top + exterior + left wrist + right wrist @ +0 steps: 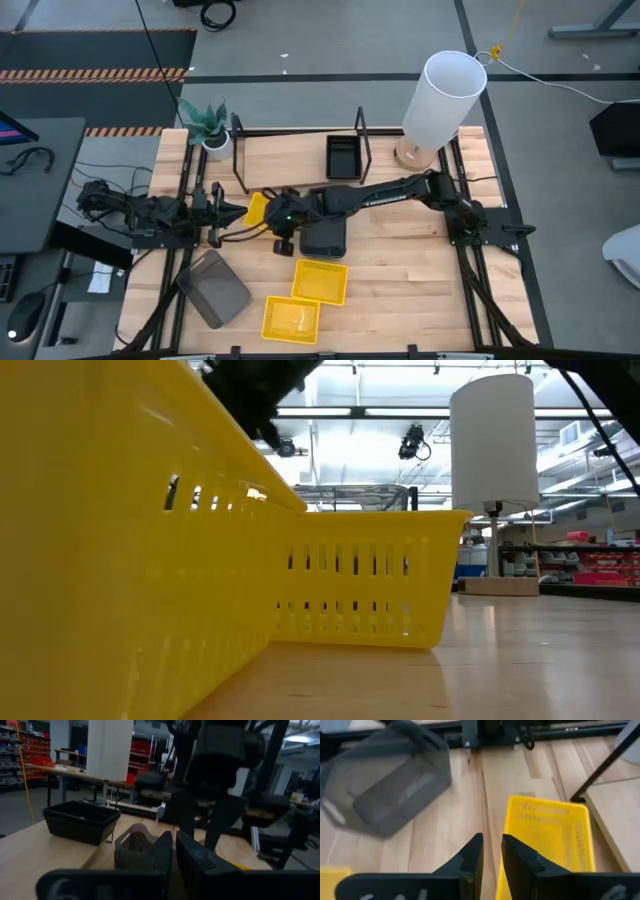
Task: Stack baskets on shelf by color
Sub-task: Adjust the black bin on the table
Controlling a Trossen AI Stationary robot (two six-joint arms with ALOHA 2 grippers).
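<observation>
My right gripper (491,851) reaches from the table's right to left of centre (268,212) and is part open and empty above a yellow basket (550,835) that lies on the table. Two more yellow baskets (320,280) (291,318) lie flat near the front edge and fill the low view (150,560). A grey basket (214,288) lies at the front left. One black basket (343,157) sits on the shelf (285,160); another (323,238) lies under my right arm. My left gripper (173,851) waits shut at the left (232,212). My right gripper has nothing between its two fingers, with the yellow basket below and beyond them. The fingers slant down from the table's right. The basket stretches away ahead of them, open side up on the table.
A tall white cylinder lamp (440,95) stands at the back right, and a small potted plant (210,125) at the back left. Upright black wire frames (237,150) divide the shelf. Bare wood lies at the front right (420,290).
</observation>
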